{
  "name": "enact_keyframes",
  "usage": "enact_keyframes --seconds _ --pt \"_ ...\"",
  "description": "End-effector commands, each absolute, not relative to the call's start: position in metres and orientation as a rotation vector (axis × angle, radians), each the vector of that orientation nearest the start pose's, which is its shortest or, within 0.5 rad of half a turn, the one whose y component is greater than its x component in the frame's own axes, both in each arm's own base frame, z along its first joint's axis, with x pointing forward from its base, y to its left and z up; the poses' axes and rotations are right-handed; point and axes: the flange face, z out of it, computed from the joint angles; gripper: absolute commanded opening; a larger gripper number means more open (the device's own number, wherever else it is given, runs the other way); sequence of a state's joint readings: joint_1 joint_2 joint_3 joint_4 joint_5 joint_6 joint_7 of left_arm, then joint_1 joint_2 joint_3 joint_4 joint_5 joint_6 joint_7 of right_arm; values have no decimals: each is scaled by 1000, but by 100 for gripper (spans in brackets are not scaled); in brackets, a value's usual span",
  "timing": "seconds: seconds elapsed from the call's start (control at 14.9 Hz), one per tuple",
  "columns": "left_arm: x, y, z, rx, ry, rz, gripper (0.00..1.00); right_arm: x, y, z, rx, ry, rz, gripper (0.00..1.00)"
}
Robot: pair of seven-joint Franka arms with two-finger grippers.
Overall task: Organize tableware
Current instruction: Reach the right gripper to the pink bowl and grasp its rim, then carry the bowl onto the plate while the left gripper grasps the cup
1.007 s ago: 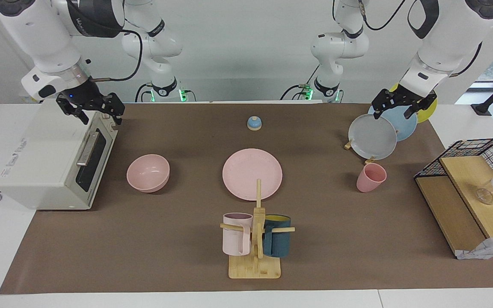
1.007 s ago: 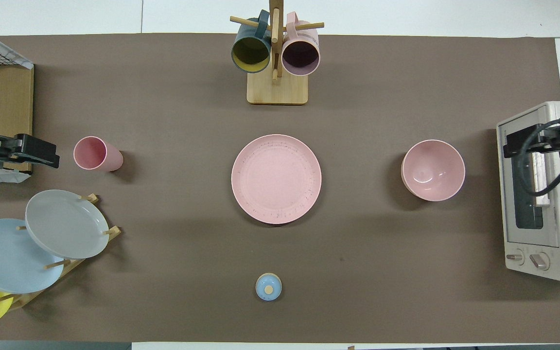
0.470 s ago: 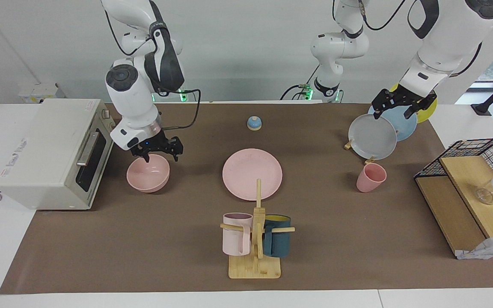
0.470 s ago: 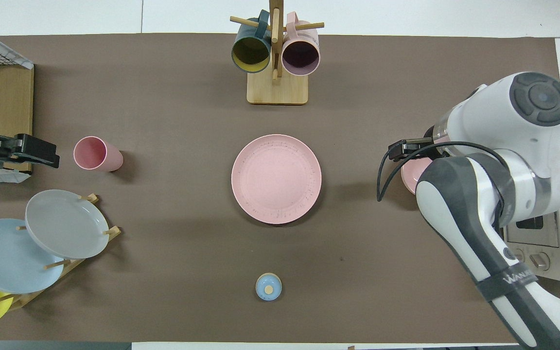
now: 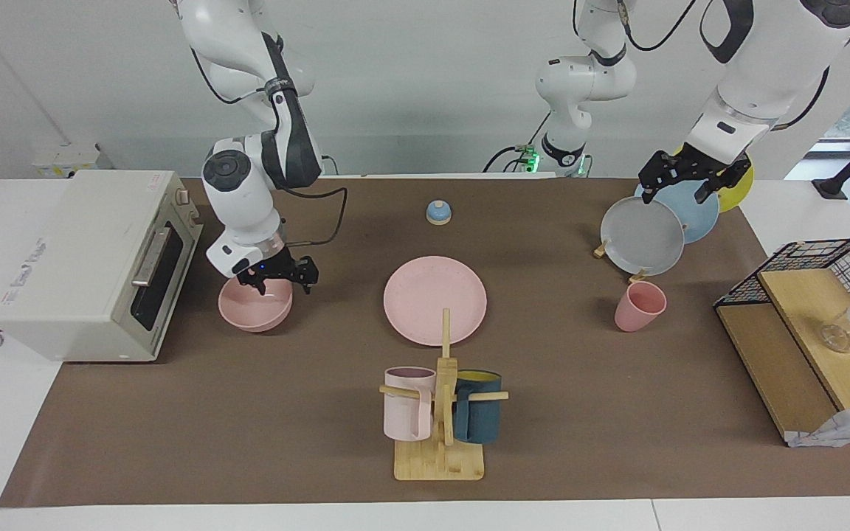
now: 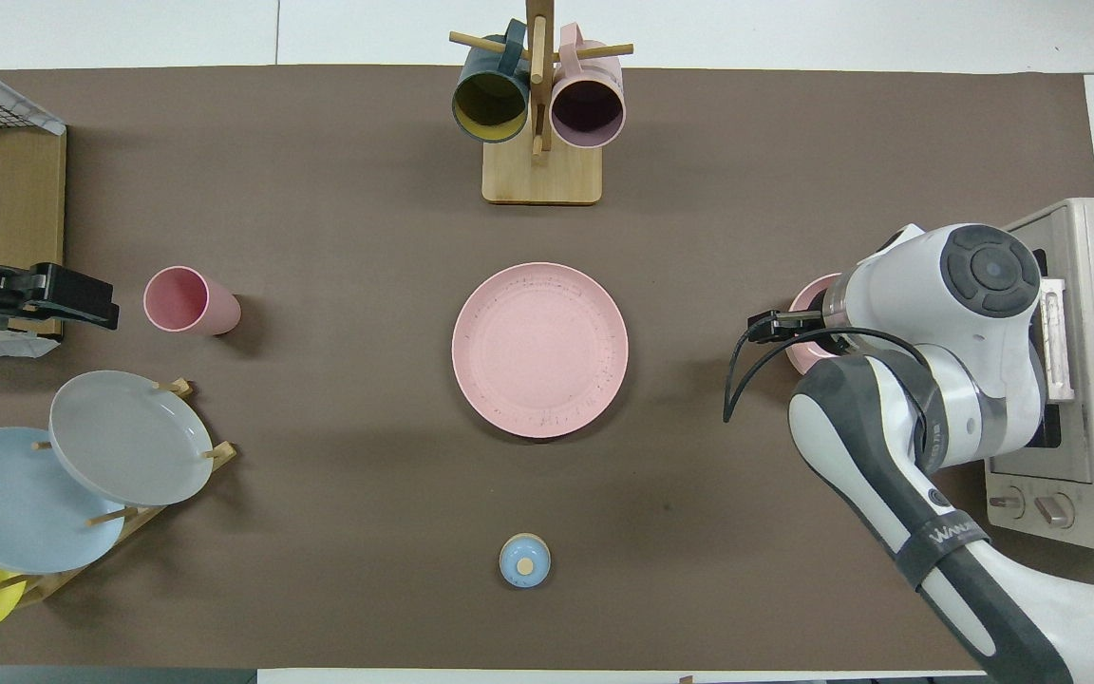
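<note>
The pink bowl [image 5: 251, 313] stands next to the toaster oven at the right arm's end; in the overhead view only its edge [image 6: 805, 328] shows under the arm. My right gripper [image 5: 277, 279] is open and low over the bowl, at the rim on the plate's side. One finger is inside the rim and one outside. The flat pink plate [image 5: 434, 299] lies mid-table. The pink cup [image 5: 639, 306] stands upright toward the left arm's end. My left gripper [image 5: 679, 188] is open and empty, and waits in the air near the pink cup.
A toaster oven [image 5: 78, 258] is beside the bowl. A wooden mug tree [image 5: 440, 413] with a pale pink and a teal mug stands farther out than the plate. A rack holds grey [image 5: 643, 236], blue and yellow plates. A blue bell [image 5: 437, 212] and a wire basket [image 5: 809, 310] are there too.
My right arm swung from the toaster oven over to the pink bowl, then lowered onto its rim. The left arm has barely moved.
</note>
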State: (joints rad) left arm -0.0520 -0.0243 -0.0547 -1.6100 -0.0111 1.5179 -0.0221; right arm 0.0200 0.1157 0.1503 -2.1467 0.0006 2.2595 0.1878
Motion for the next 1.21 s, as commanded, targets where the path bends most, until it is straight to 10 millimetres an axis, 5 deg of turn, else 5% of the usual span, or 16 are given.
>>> enact_keyframes --seconds 0.0,0.27,0.6,0.87,1.14 --pt "531 -60 618 -3125 131 90 100 541 92 332 -3123 15 31 100" --pt "531 -61 619 -3125 136 83 100 542 92 324 -3125 -9 55 68" --pt "532 -60 619 -3125 136 78 100 541 101 320 -3188 -142 53 0" --pt "532 -60 619 -3126 132 71 100 554 108 332 -3221 -198 94 0" --pt "539 -57 618 -3131 120 26 100 589 209 405 -3215 -66 165 0"
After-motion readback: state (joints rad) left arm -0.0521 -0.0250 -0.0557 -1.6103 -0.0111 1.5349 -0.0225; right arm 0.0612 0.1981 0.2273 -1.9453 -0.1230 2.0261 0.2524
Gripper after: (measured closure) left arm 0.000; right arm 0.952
